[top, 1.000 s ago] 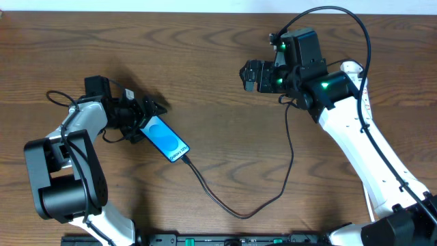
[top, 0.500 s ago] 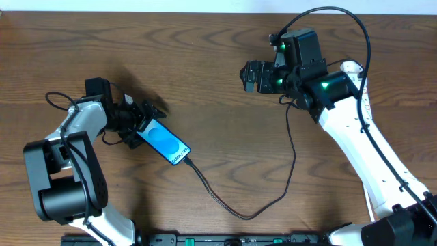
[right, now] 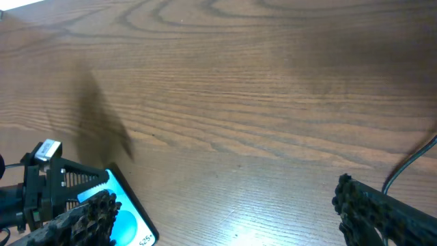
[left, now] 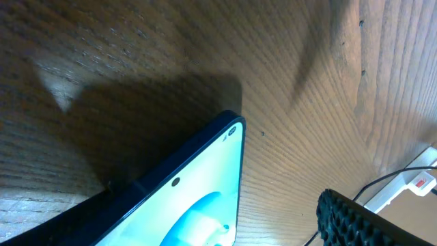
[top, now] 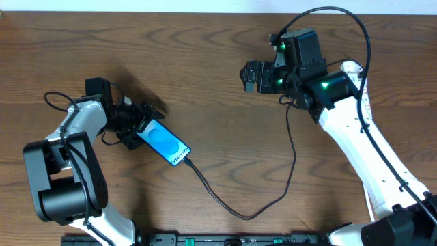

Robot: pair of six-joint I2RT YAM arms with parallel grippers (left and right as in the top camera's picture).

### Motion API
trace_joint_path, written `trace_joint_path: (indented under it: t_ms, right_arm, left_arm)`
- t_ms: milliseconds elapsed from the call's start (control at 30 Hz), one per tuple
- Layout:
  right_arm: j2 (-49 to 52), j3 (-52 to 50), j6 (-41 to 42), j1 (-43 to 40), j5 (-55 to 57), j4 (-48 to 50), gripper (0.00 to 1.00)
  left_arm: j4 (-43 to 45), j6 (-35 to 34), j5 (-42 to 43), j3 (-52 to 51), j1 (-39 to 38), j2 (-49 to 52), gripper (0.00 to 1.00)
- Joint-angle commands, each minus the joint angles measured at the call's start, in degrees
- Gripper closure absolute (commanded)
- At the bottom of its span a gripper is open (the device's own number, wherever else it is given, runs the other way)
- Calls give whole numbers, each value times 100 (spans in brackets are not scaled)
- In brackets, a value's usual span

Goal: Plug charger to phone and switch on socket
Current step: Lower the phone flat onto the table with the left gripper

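Currently the phone (top: 167, 141) lies with one end inside the wide-open, empty left tool (top: 141, 124).

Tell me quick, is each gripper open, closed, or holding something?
Left gripper: open, at the phone's end, not gripping it.
Right gripper: open, empty.

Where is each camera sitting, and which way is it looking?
Overhead: above the table, looking straight down at the phone, the charger, the left arm and the right arm.
Left wrist: low over the table, facing the phone's top corner; both its own fingers show.
Right wrist: higher, looking across the table toward the phone; both its fingers show.
Shared: the phone appears in all three views.
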Motion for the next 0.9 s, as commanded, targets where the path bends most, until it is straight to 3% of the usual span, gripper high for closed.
trace_joint_path:
  t_ms: [0,667,867]
  right_arm:
    - [-87,63,-85,-9,66,-13,1]
    - [-87,63,-87,-9,68,-50,1]
    - [-87,63,-127,-9,133,-42,1]
  left_arm:
    - [-133,31,-804,-155,20,203,8]
    - [-393,37,-1080,-140,20,201,8]
    - [-597,634,-1102,72,15,90,8]
